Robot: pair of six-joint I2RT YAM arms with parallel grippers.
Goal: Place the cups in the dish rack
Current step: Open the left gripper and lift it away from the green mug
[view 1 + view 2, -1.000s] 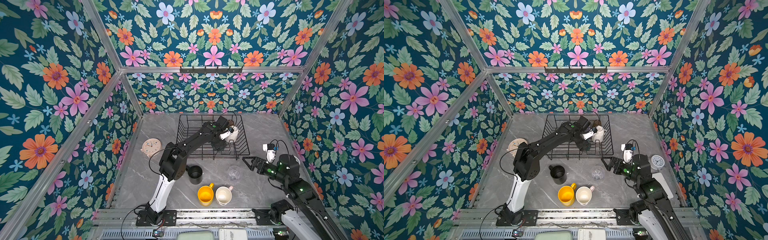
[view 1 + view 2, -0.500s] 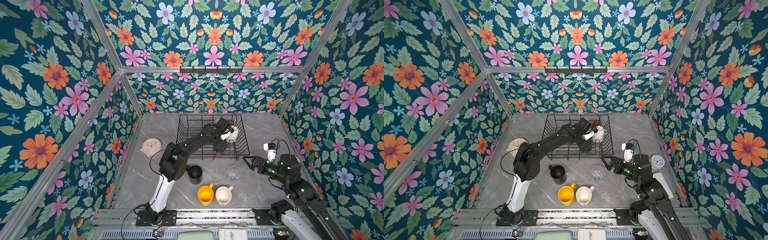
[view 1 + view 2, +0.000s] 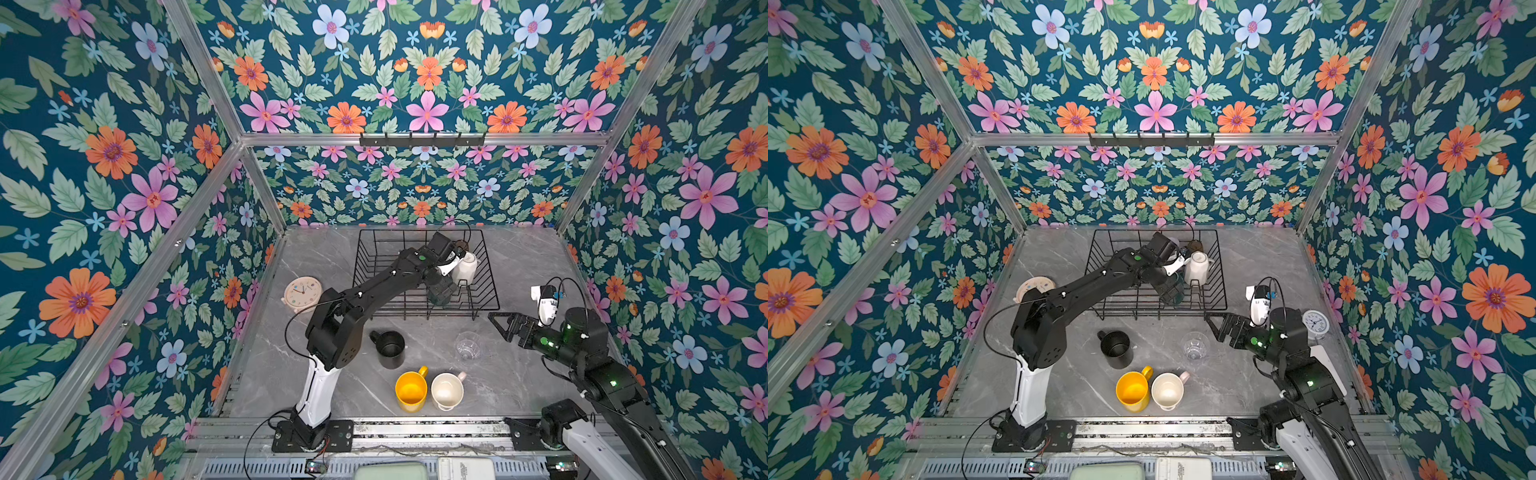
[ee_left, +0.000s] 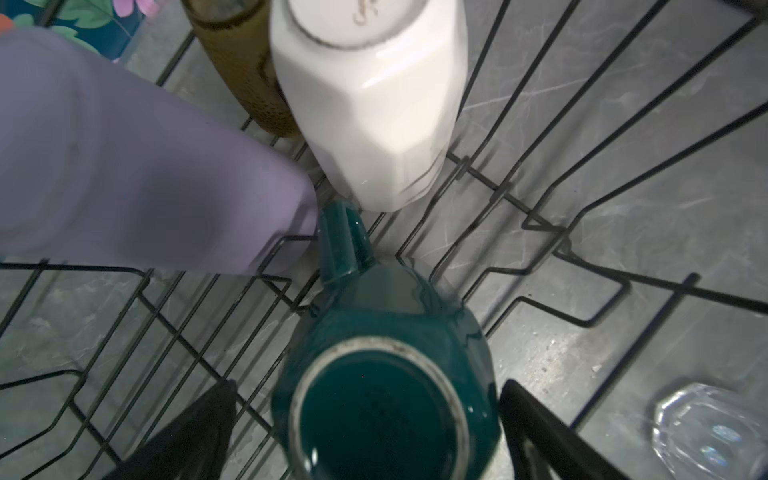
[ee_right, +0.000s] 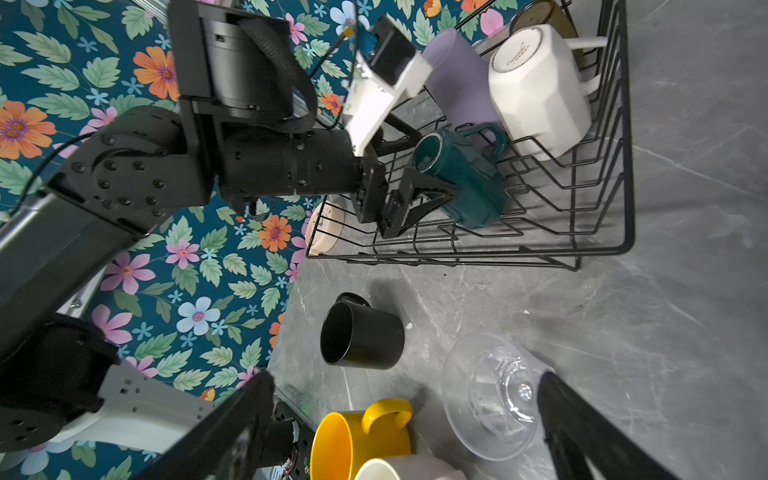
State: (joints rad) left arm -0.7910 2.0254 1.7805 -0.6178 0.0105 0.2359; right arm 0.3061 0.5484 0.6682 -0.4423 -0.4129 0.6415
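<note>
My left claw (image 4: pixel 365 392) is inside the dish rack (image 5: pixel 628 166), fingers spread either side of the dark-green mug (image 4: pixel 386 332). One finger is clearly off it and the other is just beside it, so I am pinching nothing. The mug sits mouth down on the rack's wires with its base turned up at my wrist. I judge it was put that way to drain, with the prongs propping it. Its long axis, base to mouth, leans instead of standing straight. The handle points deeper into the rack, toward the white mug (image 4: pixel 374 104), which is also base up. The lilac tumbler (image 4: pixel 145 166) leans in close beside that handle, and the olive-brown tumbler (image 4: pixel 245 70) is behind them.

My right claw (image 5: pixel 405 376) hangs outside the rack's front edge, spread wide and empty. The clear glass (image 5: pixel 494 395) stands on the surface (image 3: pixel 324 266) just under one of its fingers, probably my next pick. The black mug (image 5: pixel 361 336), yellow mug (image 3: pixel 410 390) and pale-pink mug (image 3: pixel 447 390) stand outside the rack too, mouths up.
</note>
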